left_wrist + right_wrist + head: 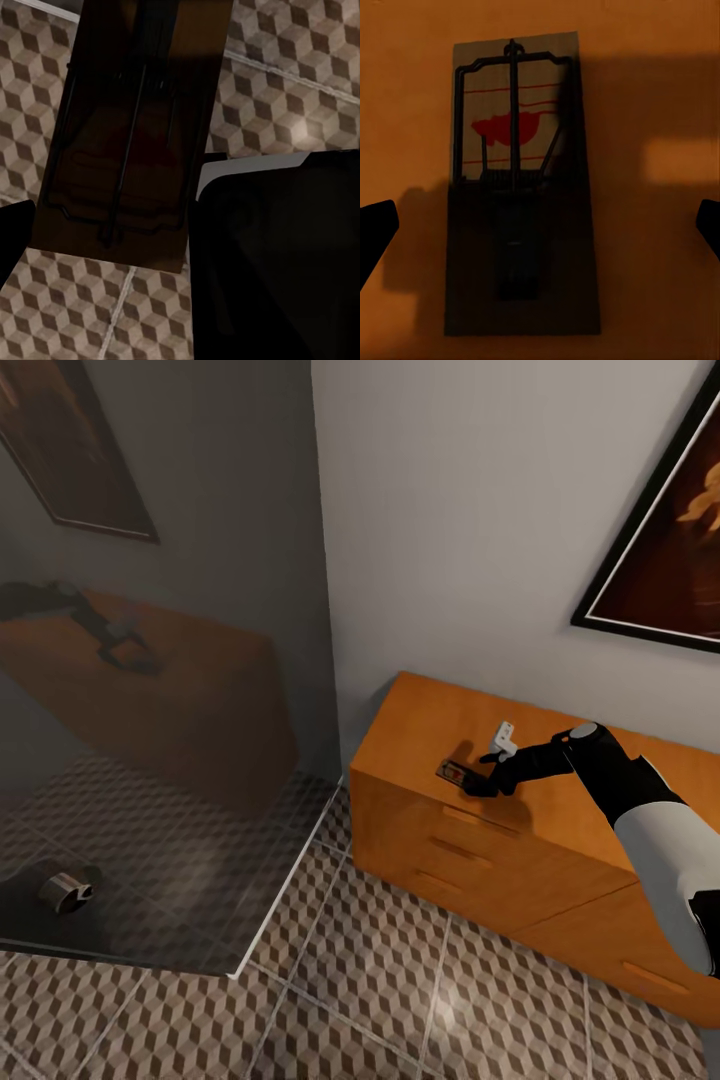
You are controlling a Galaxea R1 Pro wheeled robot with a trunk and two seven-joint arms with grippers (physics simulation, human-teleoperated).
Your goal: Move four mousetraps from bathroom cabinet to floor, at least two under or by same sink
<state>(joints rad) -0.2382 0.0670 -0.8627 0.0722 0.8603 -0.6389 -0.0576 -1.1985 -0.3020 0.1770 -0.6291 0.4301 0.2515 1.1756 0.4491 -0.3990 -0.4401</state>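
A bathroom floor (380,980) of brown, beige and cream cube-pattern tiles runs up to an orange-brown cabinet (470,840) against a pale wall, with a glass panel (170,660) standing beside it. The right gripper (478,778) hangs just over a mousetrap (456,771) lying flat on the cabinet top, its jaws spread wide with the board between them and untouched. In the left wrist view, the left gripper's (112,247) jaws are clenched on a second mousetrap (127,142), held above the tiles.
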